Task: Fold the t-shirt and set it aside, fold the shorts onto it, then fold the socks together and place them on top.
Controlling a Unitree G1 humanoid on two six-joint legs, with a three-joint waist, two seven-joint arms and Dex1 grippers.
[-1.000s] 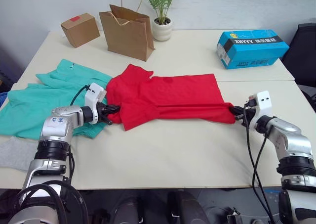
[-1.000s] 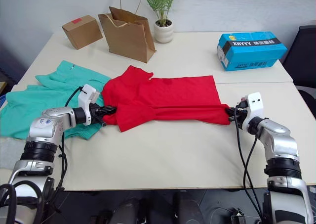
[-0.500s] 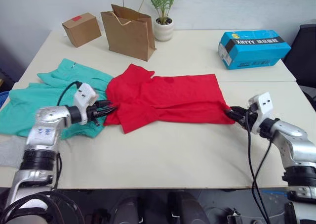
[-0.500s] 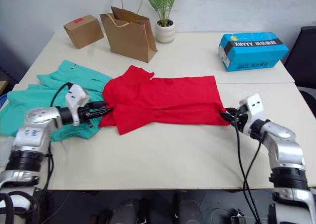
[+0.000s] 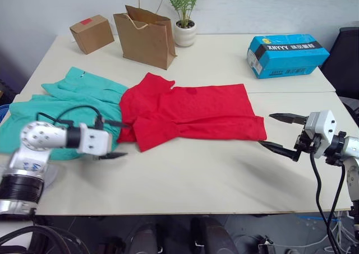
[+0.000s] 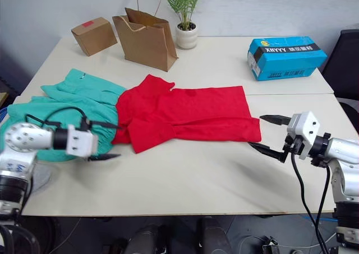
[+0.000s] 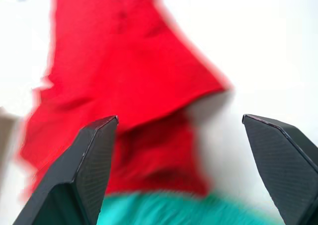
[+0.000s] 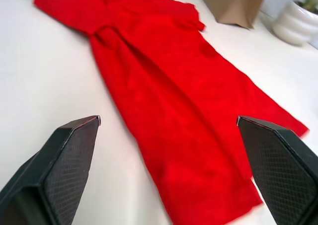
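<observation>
The red t-shirt (image 5: 190, 112) lies flat in the middle of the table, folded lengthwise, its collar end towards the left. Its left end overlaps the teal shorts (image 5: 59, 105), which are spread at the table's left. My left gripper (image 5: 118, 138) is open just left of the t-shirt's lower left corner, over the shorts' edge, with nothing in it. The left wrist view shows the t-shirt (image 7: 124, 81) ahead of its spread fingers. My right gripper (image 5: 267, 130) is open just off the t-shirt's right hem, holding nothing. A bit of light grey sock (image 5: 49, 174) shows beside my left forearm.
Along the table's far side stand a cardboard box (image 5: 91, 33), a brown paper bag (image 5: 147, 36), a potted plant (image 5: 184, 18) and a blue carton (image 5: 287, 53). A black chair (image 5: 345, 58) is at the right. Bare tabletop (image 5: 190, 175) lies in front of the t-shirt.
Both grippers were shut on the t-shirt's two ends; they have opened, let go and drawn back outward. The t-shirt now rests loose on the table.
</observation>
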